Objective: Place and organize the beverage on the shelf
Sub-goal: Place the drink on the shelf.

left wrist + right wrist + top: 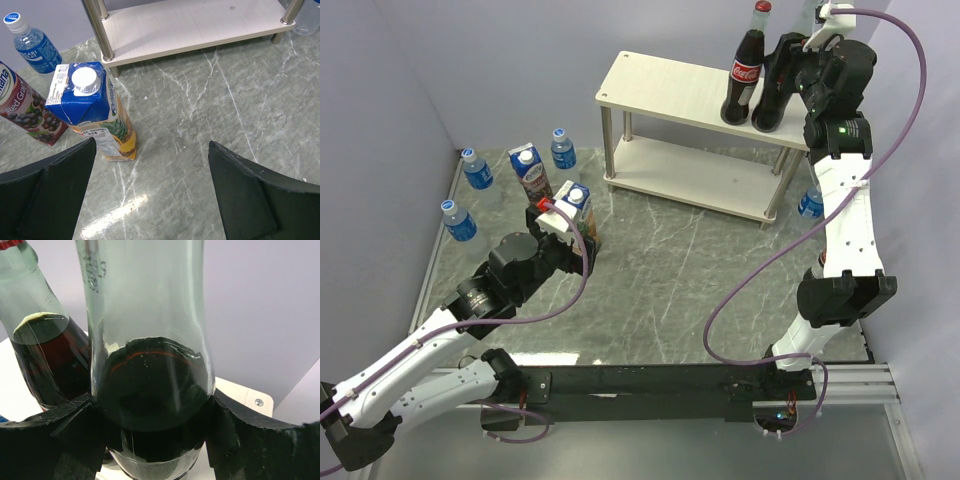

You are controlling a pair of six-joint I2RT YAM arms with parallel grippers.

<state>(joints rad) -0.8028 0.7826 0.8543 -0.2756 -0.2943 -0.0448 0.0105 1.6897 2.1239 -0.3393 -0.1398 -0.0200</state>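
Marble table [680, 280], left gripper [151, 145] wide open, right gripper [150, 410] clasping cola bottle [150, 315]

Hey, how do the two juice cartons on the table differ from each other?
The grape carton has a dark red label with grapes; the pineapple carton is yellow-orange. The pineapple carton stands just ahead of the open left fingers; the grape carton sits off to their left. Both are blue-topped, upright on the table.

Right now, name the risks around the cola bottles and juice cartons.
The right gripper clamps one dark glass cola bottle beside a red-capped cola bottle on the pale wooden shelf; withdrawing could topple either. The open left gripper, closing on the blue-topped pineapple carton, may knock the grape carton beside it.
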